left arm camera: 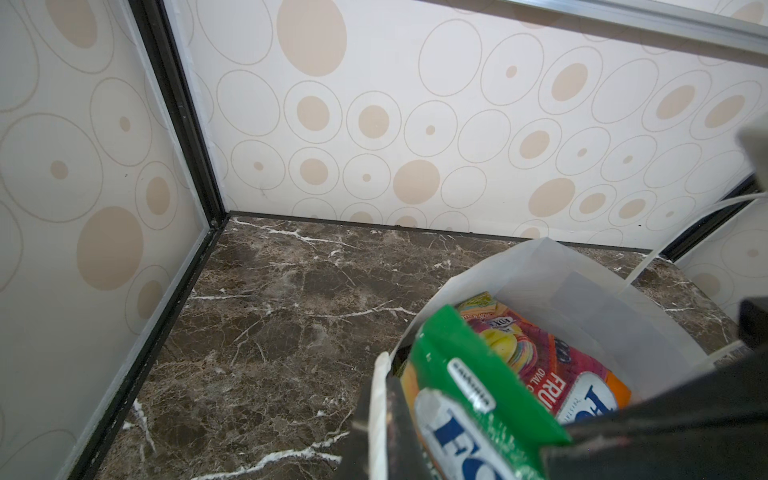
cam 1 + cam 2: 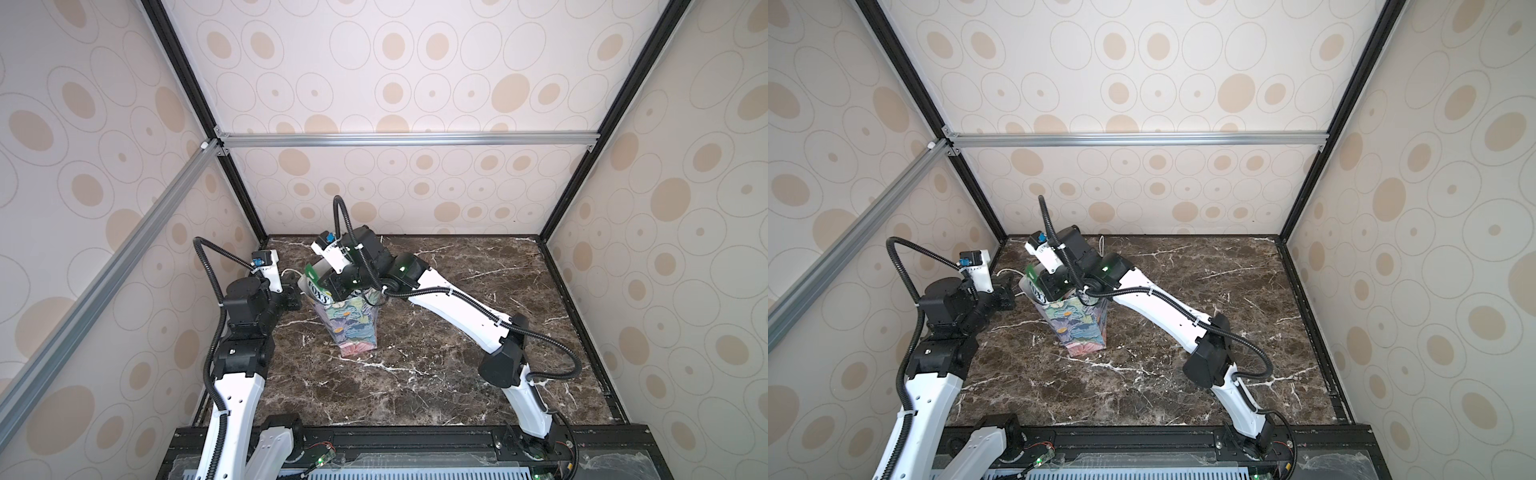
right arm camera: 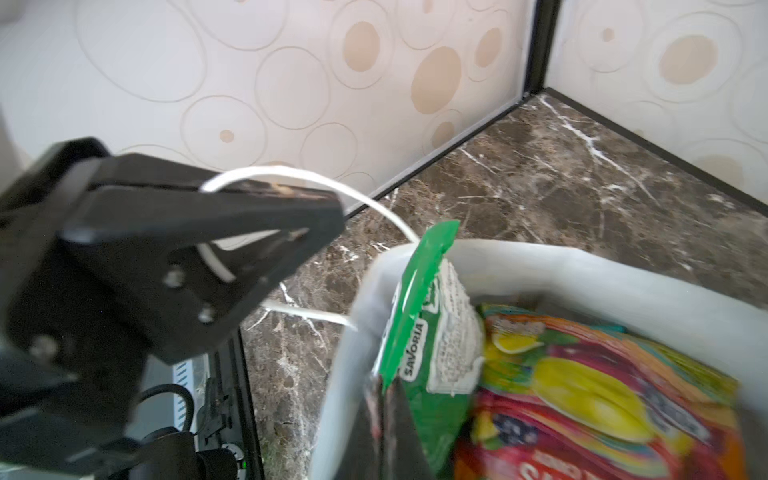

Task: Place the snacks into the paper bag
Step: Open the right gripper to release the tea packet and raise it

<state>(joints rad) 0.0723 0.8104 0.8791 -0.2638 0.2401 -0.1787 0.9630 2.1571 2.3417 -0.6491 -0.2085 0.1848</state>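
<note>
Right wrist view: your left gripper (image 3: 328, 212) is pinched tight on the cord handle (image 3: 374, 203), steadying the paper bag (image 3: 561, 259). Your right gripper (image 3: 388, 399) clamps a green packet (image 3: 419, 332) half inside the mouth, beside a fruit-print packet (image 3: 582, 395). Likely next: lower further, then release.

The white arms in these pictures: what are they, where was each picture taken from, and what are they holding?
They are two robot arms mounted at the front edge of a marble-patterned table. Two pictures look down from overhead and are nearly alike. The other two come from a small camera on each arm's wrist. A flowery paper bag stands upright on the table. The left end effector, that arm's pinching claw, is shut on the bag's white cord handle. The right end effector pinches a green packet at the bag's mouth, partly sticking out. A fruit-print packet already lies inside.
</note>
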